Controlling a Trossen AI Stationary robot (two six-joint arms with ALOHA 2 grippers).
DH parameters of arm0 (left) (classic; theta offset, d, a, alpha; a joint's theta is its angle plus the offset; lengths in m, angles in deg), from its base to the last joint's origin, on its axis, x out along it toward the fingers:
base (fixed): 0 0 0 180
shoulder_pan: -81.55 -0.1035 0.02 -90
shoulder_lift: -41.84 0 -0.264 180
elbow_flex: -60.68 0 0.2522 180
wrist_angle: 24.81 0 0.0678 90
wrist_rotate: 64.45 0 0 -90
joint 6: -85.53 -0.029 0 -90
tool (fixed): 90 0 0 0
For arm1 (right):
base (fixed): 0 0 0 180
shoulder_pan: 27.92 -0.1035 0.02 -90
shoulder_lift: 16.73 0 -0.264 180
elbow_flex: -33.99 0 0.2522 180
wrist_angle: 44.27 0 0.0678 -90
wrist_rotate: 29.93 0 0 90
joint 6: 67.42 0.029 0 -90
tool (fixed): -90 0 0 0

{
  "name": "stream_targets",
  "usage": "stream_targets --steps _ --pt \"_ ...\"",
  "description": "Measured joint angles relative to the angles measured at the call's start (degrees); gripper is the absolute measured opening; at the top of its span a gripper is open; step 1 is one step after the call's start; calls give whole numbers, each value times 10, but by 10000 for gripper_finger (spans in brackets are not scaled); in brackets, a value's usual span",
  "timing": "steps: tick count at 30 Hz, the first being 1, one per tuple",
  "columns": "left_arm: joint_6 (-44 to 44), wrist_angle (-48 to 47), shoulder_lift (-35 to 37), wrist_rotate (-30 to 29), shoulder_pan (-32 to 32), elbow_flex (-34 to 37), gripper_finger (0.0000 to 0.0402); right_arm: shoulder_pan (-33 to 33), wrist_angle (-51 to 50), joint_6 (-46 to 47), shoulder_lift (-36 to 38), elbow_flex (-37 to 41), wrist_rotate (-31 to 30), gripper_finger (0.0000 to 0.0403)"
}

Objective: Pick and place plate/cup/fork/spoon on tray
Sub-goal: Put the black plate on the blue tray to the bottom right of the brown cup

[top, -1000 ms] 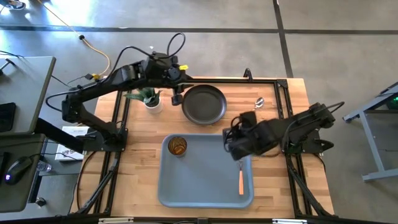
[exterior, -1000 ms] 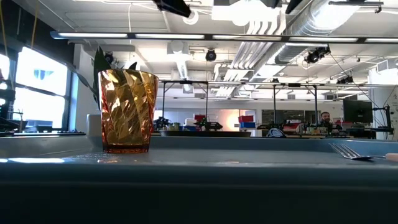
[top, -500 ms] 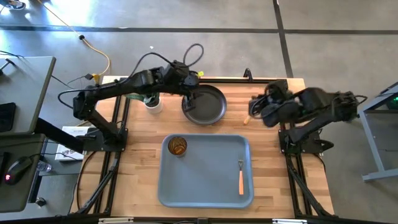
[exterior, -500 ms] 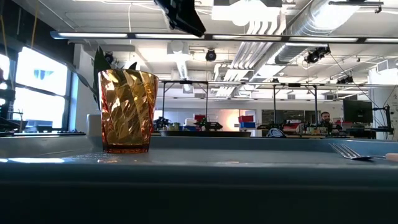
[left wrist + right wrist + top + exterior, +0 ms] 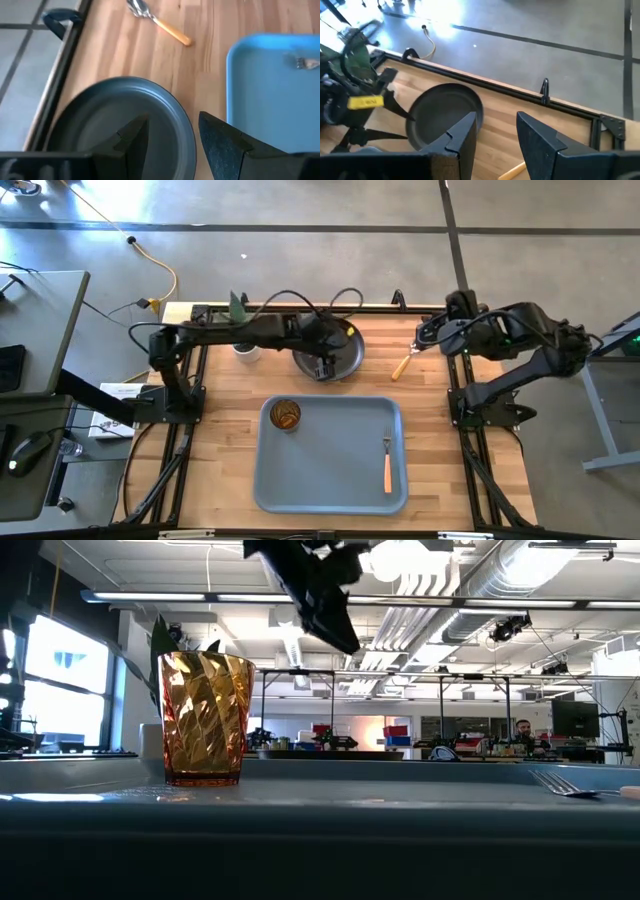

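The dark plate (image 5: pixel 330 348) lies on the table beyond the blue-grey tray (image 5: pixel 330 480). The amber cup (image 5: pixel 286 415) stands in the tray's far left corner, and the orange-handled fork (image 5: pixel 387 465) lies at its right side. The spoon (image 5: pixel 405 363) lies on the wood right of the plate. My left gripper (image 5: pixel 325 367) is open above the plate's near rim (image 5: pixel 186 135), one finger over the plate's inside and one outside it. My right gripper (image 5: pixel 422 343) is open above the spoon's bowl end. The spoon's handle shows in the right wrist view (image 5: pixel 512 172).
A white pot with a green plant (image 5: pixel 243 348) stands left of the plate, partly under my left arm. A black frame rail (image 5: pixel 400 307) runs along the table's far edge. Bare wood (image 5: pixel 435 440) lies right of the tray.
My left gripper has gone right and toward the near edge, from beside the pot to over the plate, and has come lower. My right gripper has left the tray, where the fork stays, and gone toward the far right, to above the spoon.
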Motion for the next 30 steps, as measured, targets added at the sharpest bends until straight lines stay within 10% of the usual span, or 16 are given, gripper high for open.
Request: stream_targets --steps 30 --pt "9 31 -145 -10 29 -1 161 44 0 -71 0 0 34 131"
